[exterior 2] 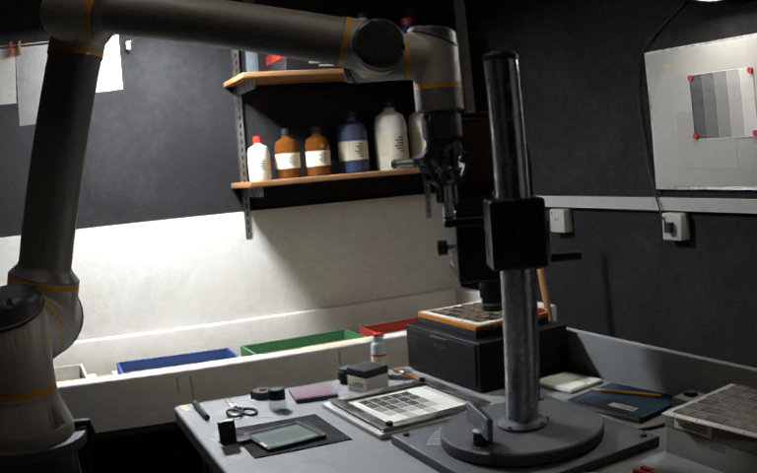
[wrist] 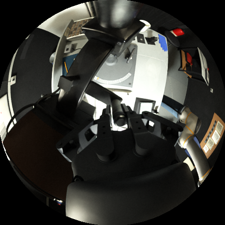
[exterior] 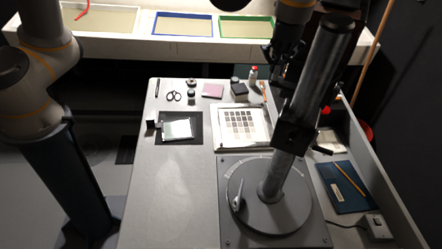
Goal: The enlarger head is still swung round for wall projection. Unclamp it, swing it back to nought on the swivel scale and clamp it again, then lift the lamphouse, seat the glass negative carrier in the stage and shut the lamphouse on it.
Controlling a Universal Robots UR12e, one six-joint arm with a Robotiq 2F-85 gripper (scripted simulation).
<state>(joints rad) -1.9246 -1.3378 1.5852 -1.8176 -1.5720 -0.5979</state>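
The enlarger head [exterior 2: 474, 223] is mostly hidden behind the column [exterior 2: 511, 234] and my arm, its lamphouse [wrist: 35, 140] a dark block high over the bench's far edge. A short dark handle [wrist: 118, 112] on the head's side sits gripped between the fingers of my closed gripper [wrist: 118, 116] [exterior 2: 445, 195] [exterior: 280, 76]. The glass negative carrier [exterior: 176, 129] [exterior 2: 286, 434] lies flat on a black mat on the bench's left part, far below. The clamp lever [exterior: 238, 197] stands on the round swivel base [exterior: 270, 200], near the scale marks [exterior: 234, 166].
Behind the bench runs a sink with coloured trays [exterior: 183, 24], and a shelf of bottles [exterior 2: 335, 148] hangs above it. An easel with a grey test print [exterior: 242, 125], scissors [exterior: 173, 95], small pots and a blue notebook with pencil [exterior: 345, 185] lie on the bench.
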